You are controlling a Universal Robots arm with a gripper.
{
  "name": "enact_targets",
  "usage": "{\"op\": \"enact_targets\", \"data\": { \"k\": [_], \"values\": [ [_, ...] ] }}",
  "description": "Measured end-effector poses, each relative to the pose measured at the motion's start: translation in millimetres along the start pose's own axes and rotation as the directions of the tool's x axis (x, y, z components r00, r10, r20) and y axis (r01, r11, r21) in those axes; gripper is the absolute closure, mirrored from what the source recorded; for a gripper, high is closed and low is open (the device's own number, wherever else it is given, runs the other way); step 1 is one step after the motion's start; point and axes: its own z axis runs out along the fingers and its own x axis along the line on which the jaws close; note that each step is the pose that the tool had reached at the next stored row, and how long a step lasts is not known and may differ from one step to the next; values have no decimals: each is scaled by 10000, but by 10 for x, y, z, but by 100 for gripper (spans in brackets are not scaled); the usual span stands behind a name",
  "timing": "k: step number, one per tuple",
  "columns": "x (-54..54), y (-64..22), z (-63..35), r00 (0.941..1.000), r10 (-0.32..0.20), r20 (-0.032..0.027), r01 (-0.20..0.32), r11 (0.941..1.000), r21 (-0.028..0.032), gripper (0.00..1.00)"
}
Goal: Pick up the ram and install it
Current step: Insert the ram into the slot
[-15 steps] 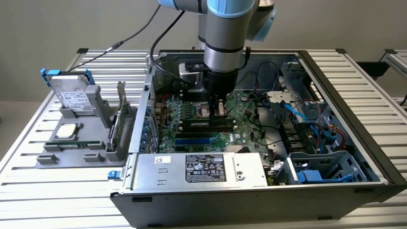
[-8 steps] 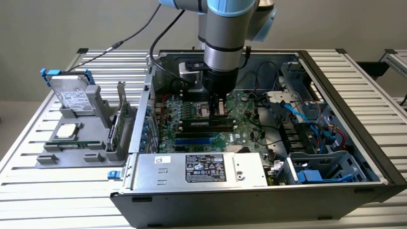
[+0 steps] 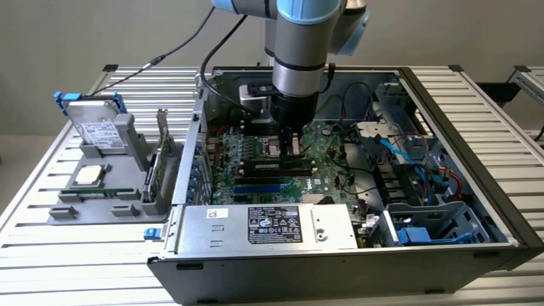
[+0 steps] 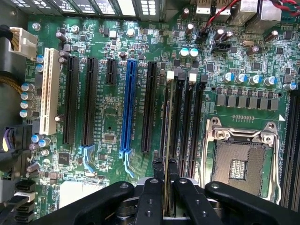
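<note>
Hand [image 4: 165,165] is being seen clamped on the ram [image 4: 167,117], which is being held edge-on along the memory slots [image 4: 197,126] beside the processor socket [image 4: 241,161] inside the computer case [image 3: 340,274]. Pickup is judged done; whether the stick is seated cannot be told.

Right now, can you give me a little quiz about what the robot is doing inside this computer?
1. True or false: the fingers are shut on the ram.
2. Among the black card slots, one long slot is: A red, B blue, C yellow.
3. Fill in: the ram lines up with the black memory slots, beside the empty processor ____.

Key: 1 true; 2 B; 3 socket.
</note>
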Motion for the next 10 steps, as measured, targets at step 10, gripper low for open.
{"op": "enact_targets", "data": {
  "k": [10],
  "values": [
    [1, -1, 3, 10000, 69, 1, -69, 10000, -2, 86]
  ]
}}
